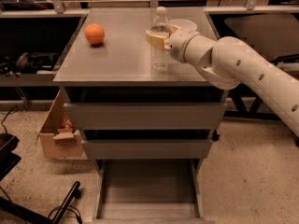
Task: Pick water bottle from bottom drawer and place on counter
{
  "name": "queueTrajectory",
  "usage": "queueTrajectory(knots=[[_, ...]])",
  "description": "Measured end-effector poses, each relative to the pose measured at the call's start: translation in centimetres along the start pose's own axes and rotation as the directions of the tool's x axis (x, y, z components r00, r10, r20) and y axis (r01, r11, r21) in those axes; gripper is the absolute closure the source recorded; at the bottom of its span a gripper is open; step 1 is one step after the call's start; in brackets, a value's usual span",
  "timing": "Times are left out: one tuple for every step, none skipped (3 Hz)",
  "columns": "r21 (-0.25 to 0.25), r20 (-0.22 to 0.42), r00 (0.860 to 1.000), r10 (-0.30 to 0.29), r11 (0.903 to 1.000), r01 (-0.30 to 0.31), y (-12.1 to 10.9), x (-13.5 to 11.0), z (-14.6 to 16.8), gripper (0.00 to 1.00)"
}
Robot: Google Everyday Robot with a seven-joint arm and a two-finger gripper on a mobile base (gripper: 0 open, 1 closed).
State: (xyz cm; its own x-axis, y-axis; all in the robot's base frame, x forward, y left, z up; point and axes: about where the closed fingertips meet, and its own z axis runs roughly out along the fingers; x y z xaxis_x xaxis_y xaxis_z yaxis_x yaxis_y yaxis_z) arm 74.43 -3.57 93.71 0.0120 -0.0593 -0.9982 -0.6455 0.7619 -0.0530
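In the camera view, my hand (162, 35) is opening around the water bottle's upper body, one finger on each side. The bottle stands upright on the grey tabletop (117, 55) toward the front, right of the middle, just in front of a white bowl (186, 24). An orange (94, 33) sits well apart at the left. Below, the bottom drawer (147, 185) is pulled out.
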Motion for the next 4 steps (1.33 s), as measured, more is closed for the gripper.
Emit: queueTrajectory(knots=[[0.0,0.0,1.0,0.0,1.0,0.0,0.0,0.0,0.0,0.13],[0.0,0.0,1.0,0.0,1.0,0.0,0.0,0.0,0.0,0.0],[0.0,0.0,1.0,0.0,1.0,0.0,0.0,0.0,0.0,0.0],[-0.029,0.019,0.999,-0.027,0.9992,0.028,-0.3,-2.2,-2.3,0.0]])
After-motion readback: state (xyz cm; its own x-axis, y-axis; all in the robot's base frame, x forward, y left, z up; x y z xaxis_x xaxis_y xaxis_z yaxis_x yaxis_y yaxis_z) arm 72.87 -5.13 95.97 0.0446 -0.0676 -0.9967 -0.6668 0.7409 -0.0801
